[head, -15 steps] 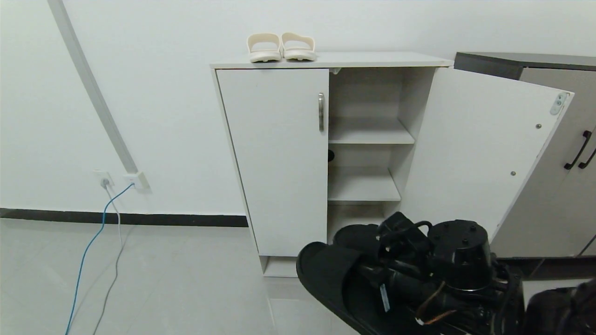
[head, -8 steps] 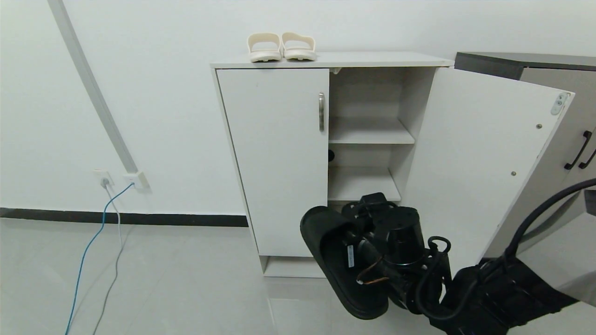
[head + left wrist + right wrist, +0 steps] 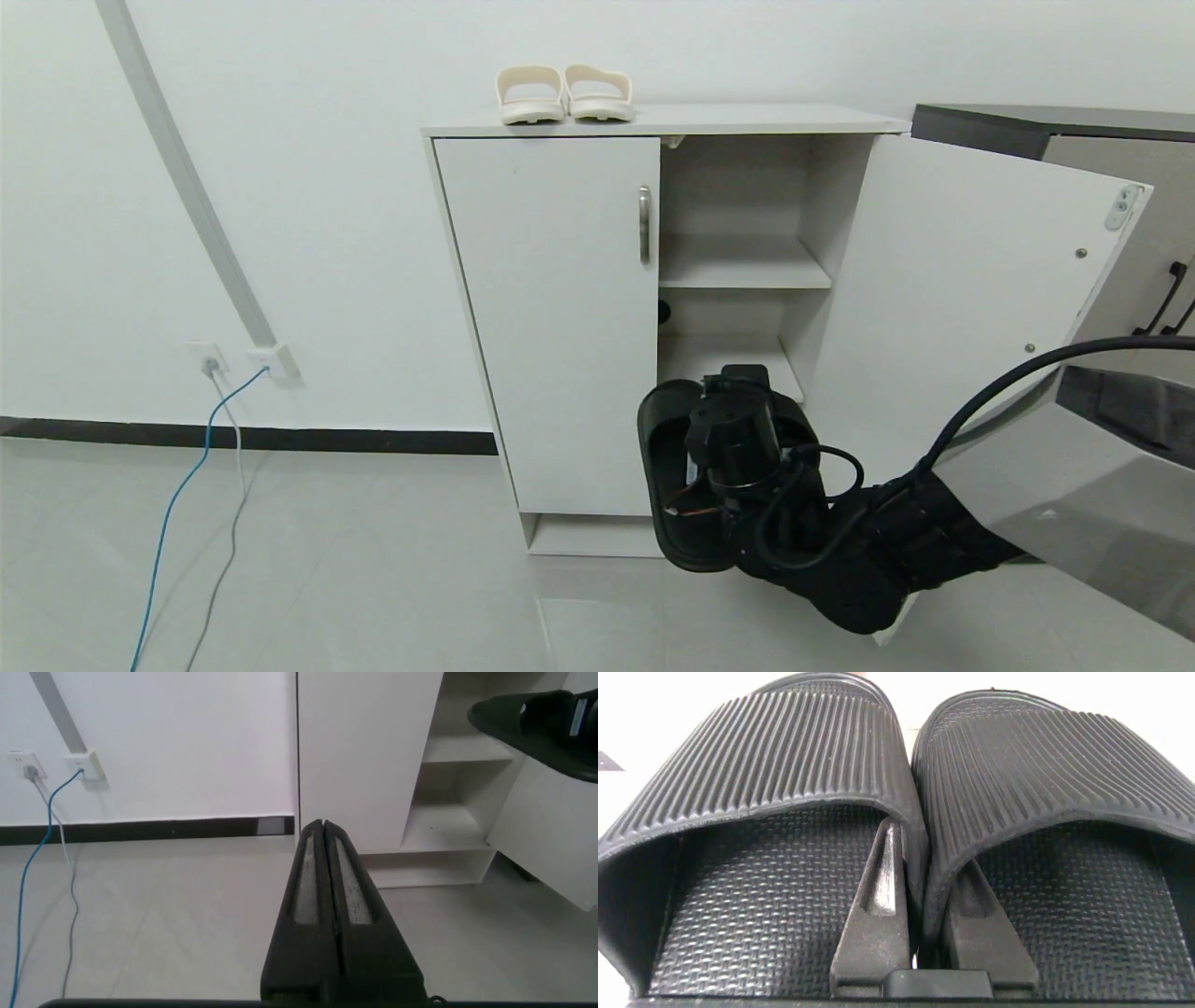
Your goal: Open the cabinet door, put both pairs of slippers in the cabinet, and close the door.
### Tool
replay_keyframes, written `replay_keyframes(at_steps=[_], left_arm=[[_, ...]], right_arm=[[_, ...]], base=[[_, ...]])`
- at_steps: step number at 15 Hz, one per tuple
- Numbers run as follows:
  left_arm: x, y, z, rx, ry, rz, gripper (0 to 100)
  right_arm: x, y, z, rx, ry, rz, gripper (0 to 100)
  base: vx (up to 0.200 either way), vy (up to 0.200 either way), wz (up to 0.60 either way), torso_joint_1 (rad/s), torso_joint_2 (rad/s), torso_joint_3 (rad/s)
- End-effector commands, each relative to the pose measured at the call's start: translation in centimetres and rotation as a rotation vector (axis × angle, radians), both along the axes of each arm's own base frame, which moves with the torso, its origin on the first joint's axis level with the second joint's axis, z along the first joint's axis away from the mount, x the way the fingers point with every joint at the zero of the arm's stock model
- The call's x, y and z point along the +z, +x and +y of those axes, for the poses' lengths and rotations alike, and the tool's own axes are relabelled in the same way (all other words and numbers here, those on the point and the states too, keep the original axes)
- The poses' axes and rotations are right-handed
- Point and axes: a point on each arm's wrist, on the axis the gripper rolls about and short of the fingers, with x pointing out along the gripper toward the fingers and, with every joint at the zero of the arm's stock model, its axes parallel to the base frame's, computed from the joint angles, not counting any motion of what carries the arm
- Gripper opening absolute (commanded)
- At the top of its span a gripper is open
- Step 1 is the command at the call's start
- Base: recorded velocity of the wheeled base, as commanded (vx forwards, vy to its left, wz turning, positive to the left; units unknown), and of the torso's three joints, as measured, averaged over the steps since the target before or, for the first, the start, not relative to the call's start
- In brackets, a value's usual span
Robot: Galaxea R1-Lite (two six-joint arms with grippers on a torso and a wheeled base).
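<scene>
A pair of black slippers (image 3: 665, 485) hangs upright in front of the white cabinet's (image 3: 747, 119) lower open compartment. My right gripper (image 3: 924, 919) is shut on them, one finger inside each slipper, pinching their touching side walls together. The black slippers (image 3: 803, 775) lie side by side with ribbed straps. A pair of beige slippers (image 3: 565, 93) rests on the cabinet top at its left end. The cabinet's right door (image 3: 952, 289) stands wide open; the left door (image 3: 551, 317) is closed. My left gripper (image 3: 322, 835) is shut on nothing, low over the floor, facing the cabinet (image 3: 458, 803).
Two bare shelves (image 3: 738, 266) show in the open half, with a small dark hole (image 3: 664, 311) behind the closed door's edge. A grey cabinet (image 3: 1120, 140) stands just right of the open door. Cables (image 3: 187, 485) trail from wall sockets at the left.
My right arm has carried the black slippers forward, from the near foreground to just before the cabinet's lower opening. The cabinet and the beige slippers have not moved.
</scene>
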Motion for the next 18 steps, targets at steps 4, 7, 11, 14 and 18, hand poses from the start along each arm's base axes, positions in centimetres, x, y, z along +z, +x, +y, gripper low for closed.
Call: replay_keyframes(at_steps=[4, 7, 11, 14, 18], left_arm=[[0.0, 0.0, 0.0, 0.002, 0.0, 0.003, 0], [0.0, 0.0, 0.0, 0.0, 0.0, 0.003, 0], [0.0, 0.0, 0.0, 0.0, 0.0, 0.003, 0], [0.0, 0.0, 0.0, -0.002, 0.0, 0.003, 0], [0.0, 0.0, 0.0, -0.002, 0.0, 0.003, 0]], right_arm=[[-0.5, 0.5, -0.1, -0.011, -0.006, 0.006, 0], [-0.9, 0.5, -0.1, -0.014, -0.014, 0.013, 0], [-1.2, 0.6, -0.3, -0.035, -0.025, 0.013, 0], [-1.5, 0.8, -0.8, -0.046, -0.037, 0.024, 0], [-1.9, 0.9, -1.3, -0.053, -0.049, 0.037, 0]], base=[[0.0, -0.1, 0.0, 0.001, 0.0, 0.001], [0.0, -0.2, 0.0, 0.002, 0.01, 0.005], [0.0, -0.05, 0.0, 0.002, 0.0, -0.001], [0.0, 0.0, 0.0, 0.0, 0.0, 0.0], [0.0, 0.0, 0.0, 0.0, 0.0, 0.0]])
